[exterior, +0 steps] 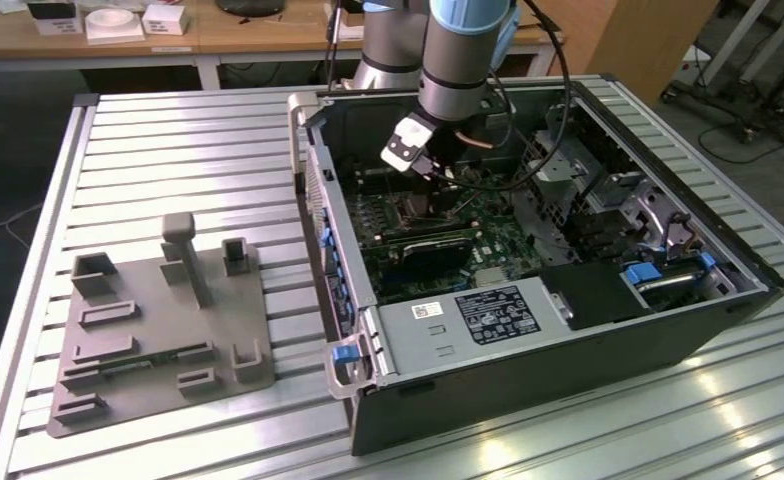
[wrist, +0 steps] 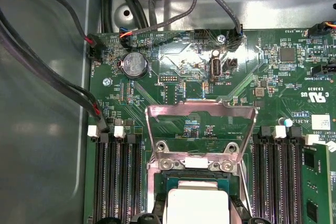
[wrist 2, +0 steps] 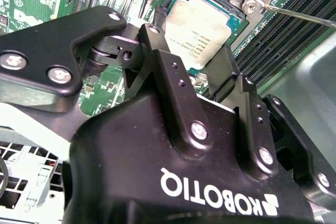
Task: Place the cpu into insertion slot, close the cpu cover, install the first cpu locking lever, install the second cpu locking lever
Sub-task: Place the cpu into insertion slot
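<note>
The cpu (wrist 2: 202, 22) is seen lying in the insertion slot (wrist 2: 254, 1), its pale metal top facing up and a band of teal substrate showing round it. In the second wrist view the gripper (wrist 2: 197, 45) is set directly over the chip. One black finger (wrist 2: 160, 45) is placed beside one edge of the cpu and the other finger beside the opposite edge, so the chip is between them but not gripped. A thin metal locking lever (wrist 2: 299, 16) is seen slanting away from one corner of the slot, unlatched.

In the first wrist view the cpu cover (wrist: 199, 110) is shown swung open, standing up from its hinge at the slot's far edge. Green motherboard (wrist: 273, 77) is visible through its window cut-out. The cpu (wrist: 197, 203) is framed below the hinge. Banks of long black memory slots (wrist: 115, 182) are ranged on both sides of the socket, and a coin cell (wrist: 134, 65) is mounted beyond the cover, near a bundle of cables.

In the exterior view the arm (exterior: 459, 50) is reached down into an open computer case (exterior: 526, 390), which is laid on a slatted metal table (exterior: 179, 130). The gripper (exterior: 430, 172) is held low over the board. A grey fixture plate (exterior: 139, 340) is placed on the table, well apart from the case, toward the exterior view's left.
</note>
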Motion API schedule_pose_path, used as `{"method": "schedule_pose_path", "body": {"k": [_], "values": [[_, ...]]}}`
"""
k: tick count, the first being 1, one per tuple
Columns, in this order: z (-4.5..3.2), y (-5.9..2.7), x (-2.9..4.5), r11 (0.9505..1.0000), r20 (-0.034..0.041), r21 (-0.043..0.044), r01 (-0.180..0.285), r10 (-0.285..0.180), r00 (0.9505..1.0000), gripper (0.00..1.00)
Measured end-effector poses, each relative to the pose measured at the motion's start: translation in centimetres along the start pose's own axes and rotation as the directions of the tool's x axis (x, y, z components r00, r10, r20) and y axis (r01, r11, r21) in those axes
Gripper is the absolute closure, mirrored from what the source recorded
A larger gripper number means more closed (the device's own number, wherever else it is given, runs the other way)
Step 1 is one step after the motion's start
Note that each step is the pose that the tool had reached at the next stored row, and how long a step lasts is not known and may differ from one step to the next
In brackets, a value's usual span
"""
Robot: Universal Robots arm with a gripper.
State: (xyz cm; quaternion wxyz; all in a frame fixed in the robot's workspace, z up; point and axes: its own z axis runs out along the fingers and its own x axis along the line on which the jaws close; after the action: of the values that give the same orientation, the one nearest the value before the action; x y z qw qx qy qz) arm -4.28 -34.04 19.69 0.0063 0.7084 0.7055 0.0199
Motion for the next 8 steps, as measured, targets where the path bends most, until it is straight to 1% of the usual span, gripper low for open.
{"method": "schedule_pose_path", "body": {"k": [8], "values": [[0.27, -0.01, 0.0, 1.0, -0.0001, -0.0001, 0.0, 0.0, 1.0, 0.46]]}}
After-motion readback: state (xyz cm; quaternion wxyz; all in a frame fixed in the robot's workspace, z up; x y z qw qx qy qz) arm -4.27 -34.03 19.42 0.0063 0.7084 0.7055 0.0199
